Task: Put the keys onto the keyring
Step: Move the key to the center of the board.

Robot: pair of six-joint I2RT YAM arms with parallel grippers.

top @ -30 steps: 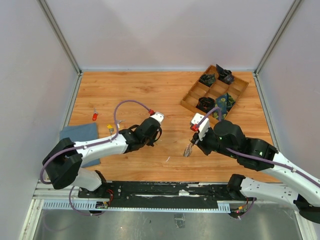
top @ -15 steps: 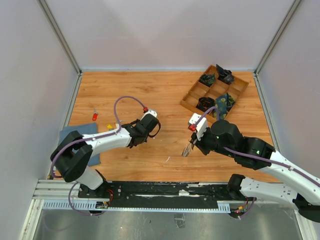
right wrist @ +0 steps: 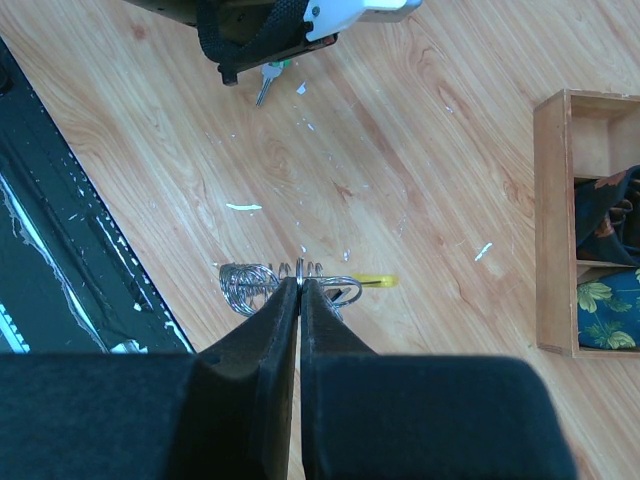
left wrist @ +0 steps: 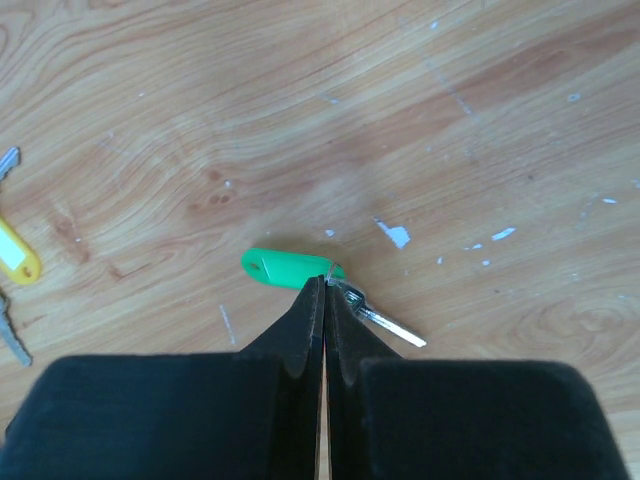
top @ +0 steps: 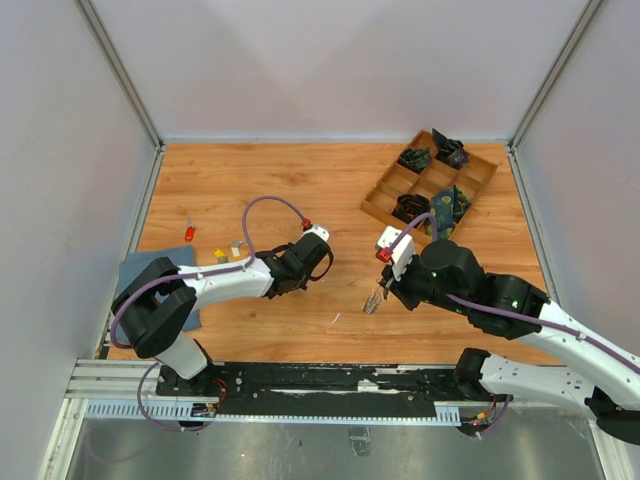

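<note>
You are looking at a wooden tabletop (top: pixel 300 190) enclosed by pale grey walls. At its far right corner sits a compartmented wooden tray (top: pixel 374 205) holding dark fabric bundles (top: pixel 412 207). A blue cloth (top: pixel 160 268) lies at the near left.

Your right gripper (right wrist: pixel 300 282) is pinched tight on the thin silver wire keyring (right wrist: pixel 245 285) with its yellow sleeve, near the table's middle. Just left of it, your left gripper (left wrist: pixel 323 290) is shut and empty above a small silver key with a green plastic tag (left wrist: pixel 290 268).

A red-headed key (top: pixel 189 233), a yellow-headed key (top: pixel 219 255) and a pale-headed key (top: pixel 237 246) lie loose beside the cloth.
</note>
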